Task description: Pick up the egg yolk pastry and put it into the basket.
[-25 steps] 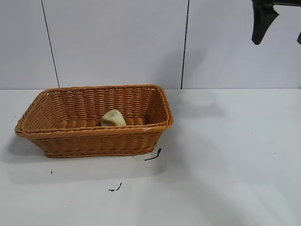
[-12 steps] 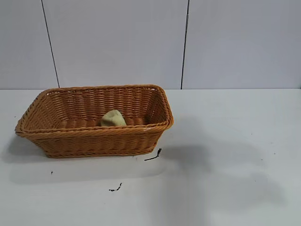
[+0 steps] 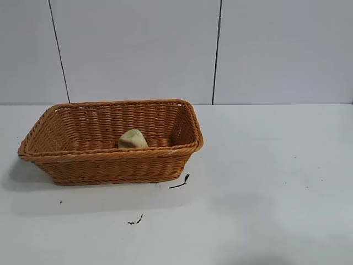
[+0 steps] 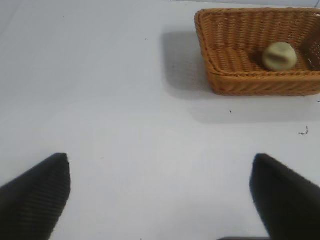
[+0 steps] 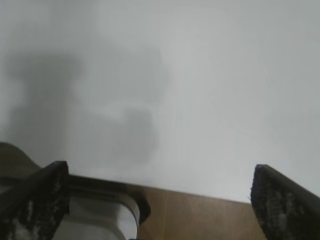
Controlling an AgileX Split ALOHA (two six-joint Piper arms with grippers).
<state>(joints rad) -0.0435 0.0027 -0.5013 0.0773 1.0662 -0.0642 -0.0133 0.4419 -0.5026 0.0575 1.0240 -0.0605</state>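
Observation:
The orange-brown wicker basket stands on the white table at the left. The pale yellow-green egg yolk pastry lies inside it, near the front wall. The left wrist view shows the basket and the pastry far off. My left gripper is open and empty above bare table, far from the basket. My right gripper is open and empty, over the table's edge. Neither arm shows in the exterior view.
Small black marks lie on the table in front of the basket. In the right wrist view a wooden floor and a white-and-black base show past the table's edge.
The right arm's dark finger at the top right of the exterior view has left the picture. Its shadow on the table has faded. The basket and pastry have not moved.

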